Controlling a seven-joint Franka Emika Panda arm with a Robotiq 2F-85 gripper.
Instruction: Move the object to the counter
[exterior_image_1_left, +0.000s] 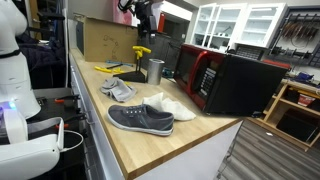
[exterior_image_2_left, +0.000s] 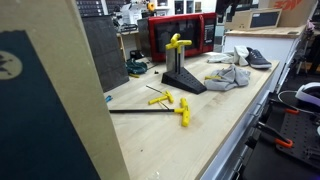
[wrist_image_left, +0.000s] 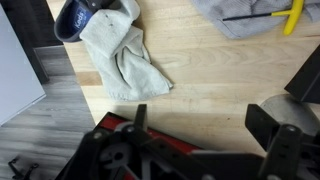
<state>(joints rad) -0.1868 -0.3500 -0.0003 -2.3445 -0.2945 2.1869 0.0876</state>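
Note:
A small yellow tool with black parts (exterior_image_1_left: 141, 50) sits on top of a black stand (exterior_image_2_left: 180, 78) on the light wooden counter (exterior_image_1_left: 150, 140); it also shows in an exterior view (exterior_image_2_left: 178, 42). Other yellow-handled tools (exterior_image_2_left: 182, 108) lie loose on the counter next to a thin black rod. In the wrist view a yellow handle with a black shaft (wrist_image_left: 292, 15) lies by a grey cloth at the top right. My gripper (wrist_image_left: 205, 125) (exterior_image_1_left: 143, 25) is open and empty, high above bare counter wood. In an exterior view it hangs above the stand.
A metal cup (exterior_image_1_left: 155, 70), a grey shoe (exterior_image_1_left: 140, 118) and a white cloth (wrist_image_left: 120, 60) lie on the counter. A red and black microwave (exterior_image_1_left: 225, 80) stands at the counter's side and a cardboard box (exterior_image_1_left: 105, 38) at its far end. A flat yellow item (exterior_image_1_left: 108, 68) lies near the stand.

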